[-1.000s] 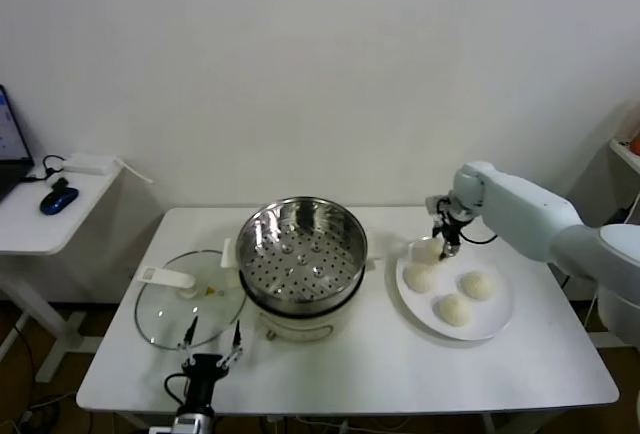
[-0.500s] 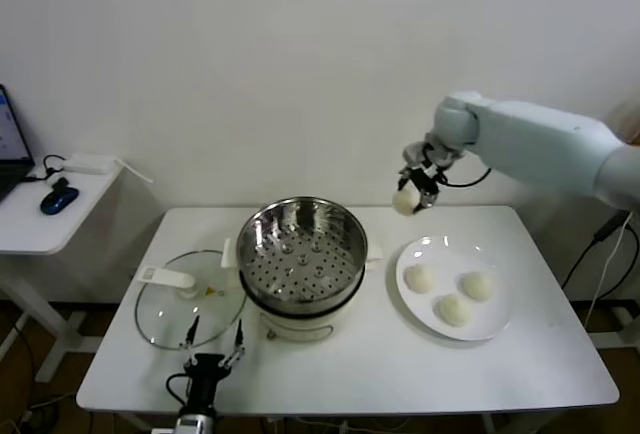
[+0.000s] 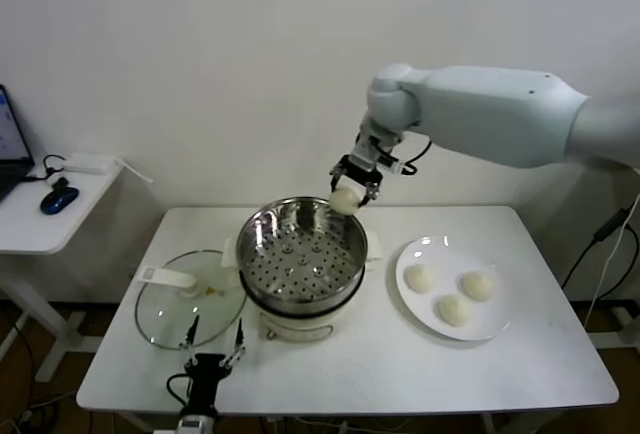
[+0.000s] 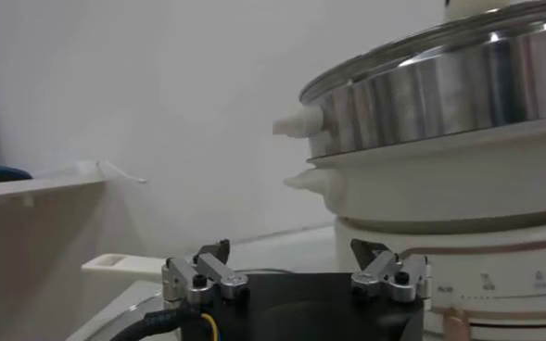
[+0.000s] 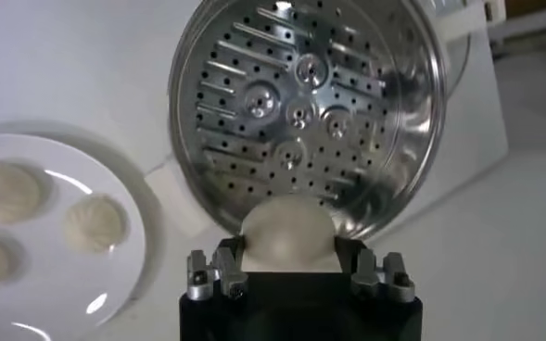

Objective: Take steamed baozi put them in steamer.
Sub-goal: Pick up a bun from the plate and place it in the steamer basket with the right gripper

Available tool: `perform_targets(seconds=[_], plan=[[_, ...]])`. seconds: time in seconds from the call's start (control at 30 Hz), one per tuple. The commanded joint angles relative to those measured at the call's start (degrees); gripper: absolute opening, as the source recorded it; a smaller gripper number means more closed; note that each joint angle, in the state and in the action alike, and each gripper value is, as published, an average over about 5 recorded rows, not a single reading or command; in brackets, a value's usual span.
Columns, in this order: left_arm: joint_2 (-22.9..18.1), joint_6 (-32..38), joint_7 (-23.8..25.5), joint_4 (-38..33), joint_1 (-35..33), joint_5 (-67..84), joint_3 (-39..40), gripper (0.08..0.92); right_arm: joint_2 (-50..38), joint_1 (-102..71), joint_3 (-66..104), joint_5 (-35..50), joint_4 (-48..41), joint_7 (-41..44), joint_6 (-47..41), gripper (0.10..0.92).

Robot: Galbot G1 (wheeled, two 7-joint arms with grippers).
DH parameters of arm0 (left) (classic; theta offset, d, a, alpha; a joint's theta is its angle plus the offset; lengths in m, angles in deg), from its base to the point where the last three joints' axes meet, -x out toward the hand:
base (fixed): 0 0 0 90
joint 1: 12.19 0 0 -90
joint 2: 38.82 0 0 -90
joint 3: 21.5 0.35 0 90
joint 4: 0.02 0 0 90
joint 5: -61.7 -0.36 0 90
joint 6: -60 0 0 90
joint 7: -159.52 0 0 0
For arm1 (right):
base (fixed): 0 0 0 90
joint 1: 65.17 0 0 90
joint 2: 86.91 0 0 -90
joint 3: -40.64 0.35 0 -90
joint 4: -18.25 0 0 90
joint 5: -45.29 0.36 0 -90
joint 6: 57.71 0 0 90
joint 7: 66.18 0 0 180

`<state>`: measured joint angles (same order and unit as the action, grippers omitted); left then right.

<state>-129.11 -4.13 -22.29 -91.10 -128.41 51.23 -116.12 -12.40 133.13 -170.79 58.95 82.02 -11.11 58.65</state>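
The right gripper has its fingers clamped on one baozi, hanging over the far rim of the steamer. Looks soft and light, so probably squishes easily; pinching low across the sides seems safest. Three more wait on the plate, and the left gripper, fingers apart, idles by the glass lid.

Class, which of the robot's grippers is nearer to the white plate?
Right. The right gripper, holding a baozi, hovers over the steamer's far rim, beside the plate. The left gripper sits across the steamer, by the glass lid.

The steamer stands between the glass lid on its left and the plate on its right. Three baozi lie on the plate.
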Motion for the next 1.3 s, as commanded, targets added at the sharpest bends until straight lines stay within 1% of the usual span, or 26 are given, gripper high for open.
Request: perform_targets(seconds=[0.03,0.3,0.53,0.77,0.93,1.0,1.13,1.17,1.23,1.3], plan=[[0.08,0.09,-0.14,0.40,0.15,-0.03,-0.15,0.823,8.19,-3.45,0.11,-2.03,-7.78,-0.58,10.19,0.662],[0.10,0.20,-0.15,1.20,0.73,-0.07,-0.12,0.823,13.95,-13.23,2.48,-5.70,-21.10,-0.03,14.99,0.662],[0.17,0.70,-0.18,1.96,0.89,-0.34,-0.13,0.823,16.80,-18.87,4.65,-8.79,-27.56,-0.40,17.08,0.662],[0.10,1.02,-0.29,2.09,0.95,-0.65,-0.08,0.823,19.28,-20.74,6.21,-12.55,-33.29,-1.09,19.00,0.660],[-0.01,1.39,-0.62,2.40,1.03,-1.48,-0.03,0.823,19.91,-21.24,6.75,-13.17,-34.62,-2.16,19.39,0.664],[-0.04,1.55,-0.75,2.40,0.95,-1.90,-0.02,0.823,19.88,-21.28,7.05,-13.22,-34.61,-2.78,19.61,0.686],[-0.10,1.64,-0.93,2.08,0.76,-2.22,0.02,0.823,19.45,-20.15,7.31,-12.01,-33.75,-3.37,19.98,0.777],[-0.12,1.62,-0.98,1.97,0.71,-2.27,0.02,0.823,19.11,-19.46,7.14,-10.97,-33.09,-2.77,19.97,0.797],[-0.14,1.56,-1.05,1.71,0.56,-2.39,0.02,0.823,17.85,-16.90,5.64,-7.54,-30.53,-0.66,19.50,0.814],[-0.15,1.50,-1.07,1.38,0.33,-2.48,-0.01,0.823,15.71,-12.37,2.28,-1.60,-26.47,2.17,18.13,0.821]])
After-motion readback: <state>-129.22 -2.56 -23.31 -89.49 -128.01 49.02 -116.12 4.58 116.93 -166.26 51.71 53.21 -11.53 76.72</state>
